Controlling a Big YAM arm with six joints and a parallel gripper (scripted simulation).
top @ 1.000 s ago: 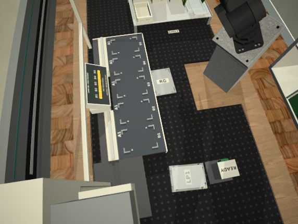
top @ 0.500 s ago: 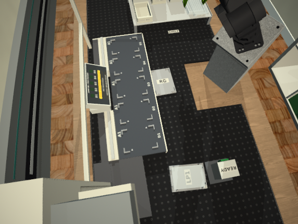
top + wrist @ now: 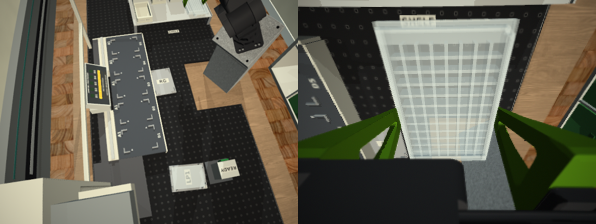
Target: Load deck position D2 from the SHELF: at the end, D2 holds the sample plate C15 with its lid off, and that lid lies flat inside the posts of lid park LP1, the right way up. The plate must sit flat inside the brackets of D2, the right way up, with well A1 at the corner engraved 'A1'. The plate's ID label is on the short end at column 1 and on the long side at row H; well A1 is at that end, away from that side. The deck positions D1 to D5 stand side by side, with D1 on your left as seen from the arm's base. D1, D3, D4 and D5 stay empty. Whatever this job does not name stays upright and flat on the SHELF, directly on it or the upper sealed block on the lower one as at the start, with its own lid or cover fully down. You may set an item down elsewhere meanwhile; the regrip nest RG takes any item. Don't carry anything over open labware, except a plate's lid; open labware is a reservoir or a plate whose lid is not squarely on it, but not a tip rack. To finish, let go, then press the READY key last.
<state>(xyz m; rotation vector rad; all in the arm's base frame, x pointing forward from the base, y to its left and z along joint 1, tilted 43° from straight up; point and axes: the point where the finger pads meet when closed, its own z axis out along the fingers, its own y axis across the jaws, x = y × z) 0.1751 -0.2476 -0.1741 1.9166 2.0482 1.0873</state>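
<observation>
My gripper [image 3: 447, 112] is shut on a clear well plate [image 3: 447, 87], with its green fingers on the plate's two long sides. A clear cover seems to lie over the wells. No ID label is readable. The plate hangs above the black mat near the SHELF sign [image 3: 417, 18]. In the top view the plate [image 3: 197, 8] and the gripper [image 3: 195, 2] show at the top edge, by the right end of the shelf [image 3: 169, 11]. Deck position D2 [image 3: 133, 103] is empty, and so is lid park LP1 [image 3: 188, 177].
The deck [image 3: 131, 94] with bracket sets D1 to D5 stands left of the mat, all empty. The regrip nest RG [image 3: 163, 81] lies beside it. The READY key [image 3: 227, 169] sits right of LP1. A cream open container [image 3: 143, 10] and other items stand on the shelf. The arm's base [image 3: 242, 28] is at the upper right.
</observation>
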